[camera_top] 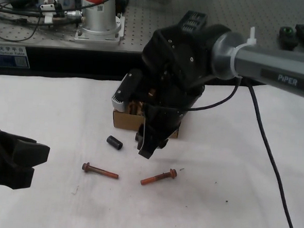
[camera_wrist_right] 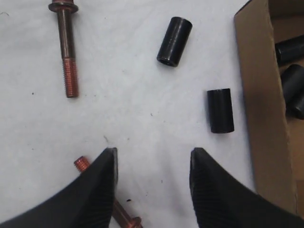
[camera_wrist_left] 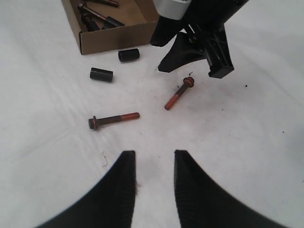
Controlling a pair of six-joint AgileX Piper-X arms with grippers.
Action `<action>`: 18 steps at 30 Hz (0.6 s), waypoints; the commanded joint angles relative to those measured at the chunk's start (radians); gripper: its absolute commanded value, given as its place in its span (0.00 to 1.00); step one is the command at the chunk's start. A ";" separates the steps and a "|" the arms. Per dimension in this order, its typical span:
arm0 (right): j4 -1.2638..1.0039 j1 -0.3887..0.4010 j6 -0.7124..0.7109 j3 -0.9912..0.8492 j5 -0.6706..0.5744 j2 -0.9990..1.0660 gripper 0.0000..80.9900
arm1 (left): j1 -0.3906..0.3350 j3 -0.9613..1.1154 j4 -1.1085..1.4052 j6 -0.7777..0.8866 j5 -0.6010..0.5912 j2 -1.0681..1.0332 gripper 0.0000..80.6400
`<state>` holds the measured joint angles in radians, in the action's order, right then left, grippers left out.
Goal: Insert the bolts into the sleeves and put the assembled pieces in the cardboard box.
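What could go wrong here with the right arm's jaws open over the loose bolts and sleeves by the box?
One sleeve lies close beside the cardboard box; a jaw coming down there may hit its wall. A bolt runs partly under a jaw, so lowering could pinch or kick it. That sleeve and the other sleeve lie on their sides and may roll if nudged.

Loose bolts (camera_wrist_left: 114, 118) and sleeves (camera_wrist_left: 101, 74) lie beside the box (camera_wrist_left: 118, 40).
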<state>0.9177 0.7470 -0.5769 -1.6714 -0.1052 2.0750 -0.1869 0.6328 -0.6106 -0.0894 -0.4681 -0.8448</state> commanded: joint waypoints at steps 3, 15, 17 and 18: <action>0.014 -0.007 -0.007 -0.007 0.005 -0.025 0.44 | 0.001 0.004 0.004 0.009 0.015 0.008 0.26; 0.291 -0.011 -0.076 -0.007 0.042 -0.057 0.44 | 0.001 0.004 0.004 0.006 0.015 0.008 0.26; 0.272 -0.011 -0.083 -0.007 0.025 -0.057 0.44 | 0.001 0.004 0.004 0.001 0.015 0.008 0.26; 0.271 -0.011 -0.104 -0.007 0.006 -0.057 0.44 | 0.001 0.004 0.004 0.001 0.015 0.008 0.26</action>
<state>1.1946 0.7425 -0.6398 -1.6721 -0.0597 2.0416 -0.1869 0.6328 -0.6106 -0.0894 -0.4681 -0.8448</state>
